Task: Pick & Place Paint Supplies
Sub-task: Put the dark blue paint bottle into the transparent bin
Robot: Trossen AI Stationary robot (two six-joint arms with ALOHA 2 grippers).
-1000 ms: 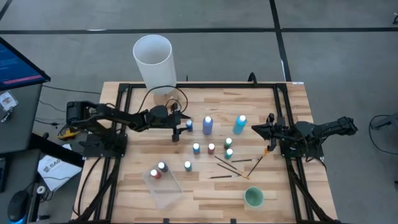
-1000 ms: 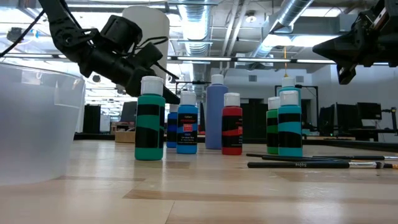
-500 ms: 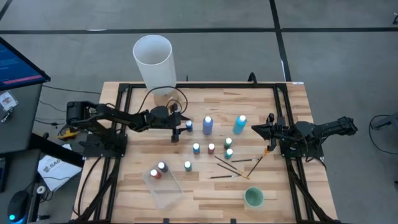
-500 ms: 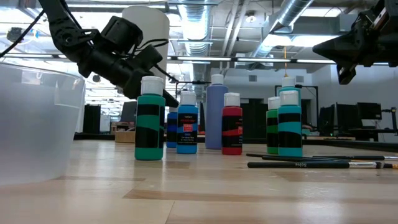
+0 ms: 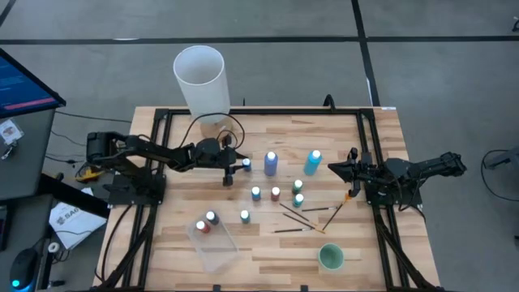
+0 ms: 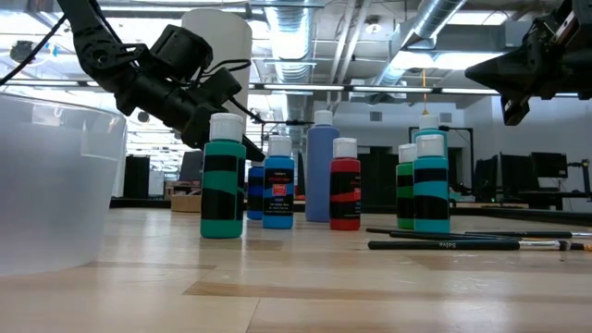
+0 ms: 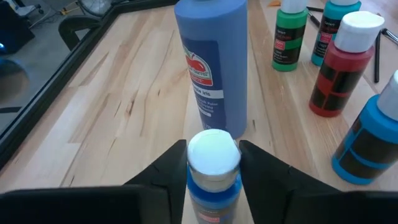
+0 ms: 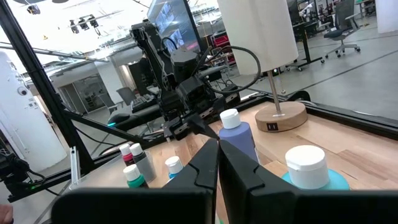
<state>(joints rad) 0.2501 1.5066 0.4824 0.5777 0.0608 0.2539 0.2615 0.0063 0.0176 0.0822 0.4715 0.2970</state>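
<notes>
Left claw (image 7: 213, 163) narrowed around white cap of upright small blue bottle (image 7: 212, 180), fingers flanking both sides, tall blue bottle (image 7: 214, 62) just beyond.

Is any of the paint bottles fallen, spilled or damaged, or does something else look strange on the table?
Nothing stands out. The white-capped bottles in view stand upright, including the small blue bottle between the fingers of the left gripper. The thin dark brushes lie loose and crossed on the wooden table. No paint is spilled.
</notes>
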